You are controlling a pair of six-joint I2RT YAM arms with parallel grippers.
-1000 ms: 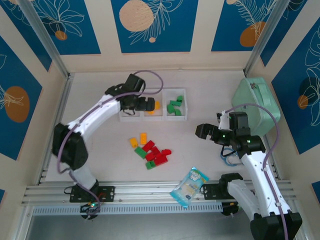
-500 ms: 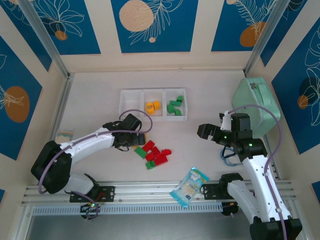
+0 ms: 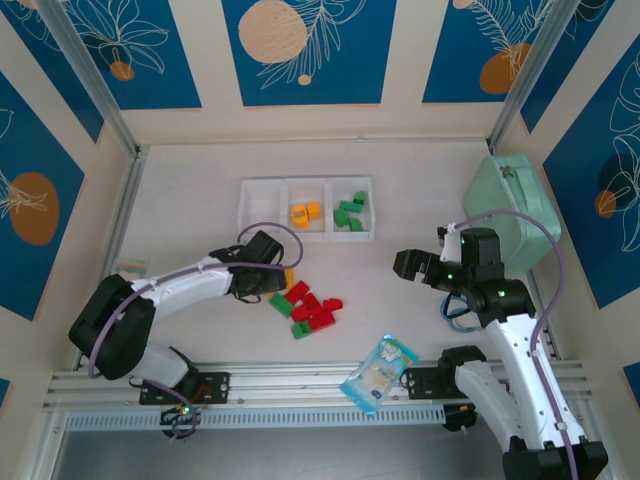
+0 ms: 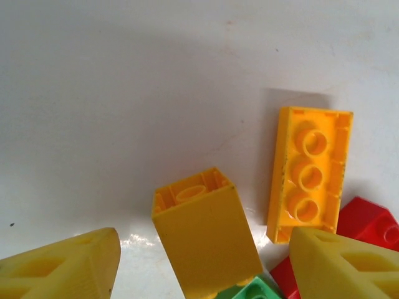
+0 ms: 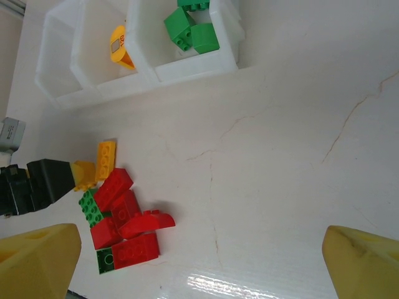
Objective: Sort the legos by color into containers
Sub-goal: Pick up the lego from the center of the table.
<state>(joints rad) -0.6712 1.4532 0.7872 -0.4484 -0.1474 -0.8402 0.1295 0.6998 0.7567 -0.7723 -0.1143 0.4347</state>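
Three joined white containers (image 3: 262, 184) stand at the back: the left one is bare, the middle holds yellow-orange legos (image 3: 305, 212), the right holds green legos (image 3: 350, 213). A loose pile of red and green legos (image 3: 308, 308) lies mid-table. My left gripper (image 3: 284, 282) is low at the pile's left edge. In the left wrist view it (image 4: 204, 249) is open, and a tilted yellow lego (image 4: 206, 230) stands between its fingers (image 4: 62, 268) with a gap on each side. A second yellow lego (image 4: 312, 174) lies beside it, underside up. My right gripper (image 3: 415, 265) hovers open and holds nothing.
A mint-green case (image 3: 515, 210) sits at the right wall. A blue-white snack packet (image 3: 380, 372) lies by the front rail. A small beige item (image 3: 130, 268) rests at the left edge. The right wrist view shows bare table (image 5: 280, 156) right of the pile.
My left arm has swung from above the middle container down to the yellow legos by the pile, and its fingers have narrowed around one. The right arm has barely moved.
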